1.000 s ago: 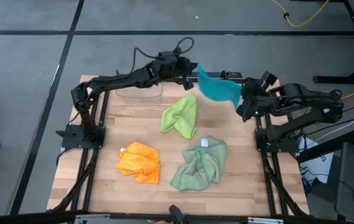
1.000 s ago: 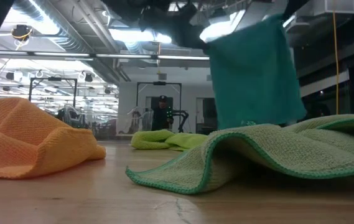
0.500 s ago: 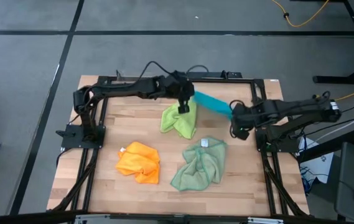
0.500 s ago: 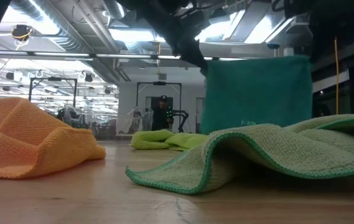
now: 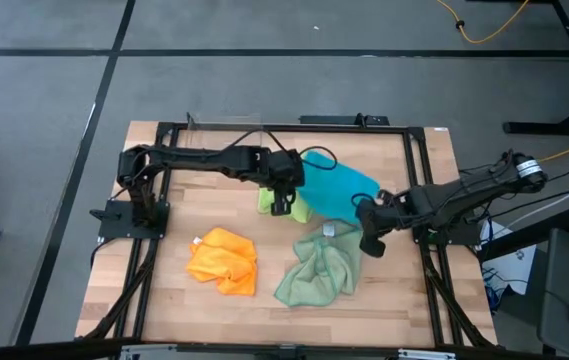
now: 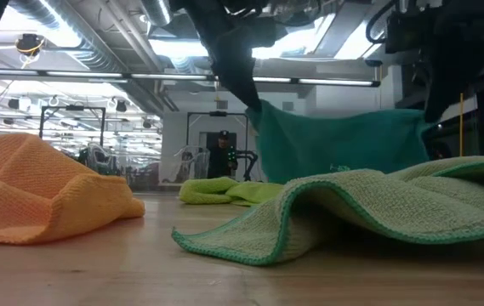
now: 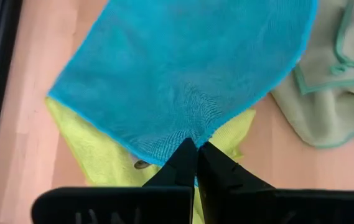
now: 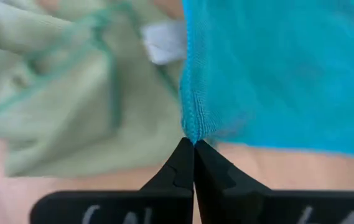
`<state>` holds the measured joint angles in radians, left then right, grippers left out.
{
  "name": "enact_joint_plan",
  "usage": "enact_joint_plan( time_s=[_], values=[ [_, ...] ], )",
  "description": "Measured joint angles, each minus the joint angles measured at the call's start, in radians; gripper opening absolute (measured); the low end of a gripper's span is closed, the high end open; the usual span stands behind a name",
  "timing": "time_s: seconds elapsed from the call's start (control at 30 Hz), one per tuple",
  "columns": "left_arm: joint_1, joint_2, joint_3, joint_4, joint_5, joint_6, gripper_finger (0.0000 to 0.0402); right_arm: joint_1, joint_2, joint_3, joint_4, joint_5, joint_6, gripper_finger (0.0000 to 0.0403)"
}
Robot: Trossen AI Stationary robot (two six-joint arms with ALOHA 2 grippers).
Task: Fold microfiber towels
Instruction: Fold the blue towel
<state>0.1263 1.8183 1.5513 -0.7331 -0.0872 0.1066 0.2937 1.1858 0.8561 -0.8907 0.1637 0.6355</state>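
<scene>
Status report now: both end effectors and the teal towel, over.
Left end effector and right end effector shut on teal towel edges. Towel stretched low over lime towel. Sage towel close beneath.

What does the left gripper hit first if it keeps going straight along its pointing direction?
The left gripper is shut on the teal towel, so that comes first; past its edge lies the lime green towel, probably next, though depth is unclear.

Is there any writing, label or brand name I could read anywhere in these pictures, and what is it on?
No text can be read.
White tag on the pale sage green towel, seen in the right wrist view: blurred, no words readable.
Faint pale marks on the teal towel in the low view: too small to read.
</scene>
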Motion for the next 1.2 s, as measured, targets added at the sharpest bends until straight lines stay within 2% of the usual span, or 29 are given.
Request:
enact_joint_plan(
  time_s=[0.2, 0.43, 0.53, 0.63, 0.73, 0.93, 1.07, 1.2],
  values=[
    [0.004, 0.0, 0.0, 0.002, -0.009, 0.014, 0.0, 0.002, 0.0, -0.028, 0.017, 0.002, -0.004, 0.0],
    [0.069, 0.004, 0.001, 0.065, -0.131, 0.063, 0.0, -0.019, 0.0, -0.028, -0.065, 0.131, 0.046, 0.0],
    [0.108, 0.028, 0.002, 0.113, -0.096, 0.088, 0.0, -0.039, 0.003, -0.028, -0.077, 0.193, 0.069, 0.0],
    [0.14, 0.078, 0.002, 0.152, -0.046, 0.111, 0.0, -0.065, 0.008, -0.028, -0.076, 0.209, 0.069, 0.0],
    [0.163, 0.132, 0.001, 0.225, -0.058, 0.148, 0.0, -0.09, 0.018, -0.028, -0.101, 0.234, 0.073, 0.0],
    [0.194, 0.182, 0.001, 0.318, -0.131, 0.205, 0.0, -0.151, 0.054, -0.034, -0.208, 0.298, 0.179, 0.0],
    [0.211, 0.187, 0.001, 0.346, -0.118, 0.219, 0.0, -0.202, 0.076, -0.092, -0.17, 0.297, 0.188, 0.0],
    [0.218, 0.198, 0.001, 0.358, -0.061, 0.221, 0.0, -0.237, 0.081, -0.131, -0.138, 0.292, 0.179, 0.0]
  ],
)
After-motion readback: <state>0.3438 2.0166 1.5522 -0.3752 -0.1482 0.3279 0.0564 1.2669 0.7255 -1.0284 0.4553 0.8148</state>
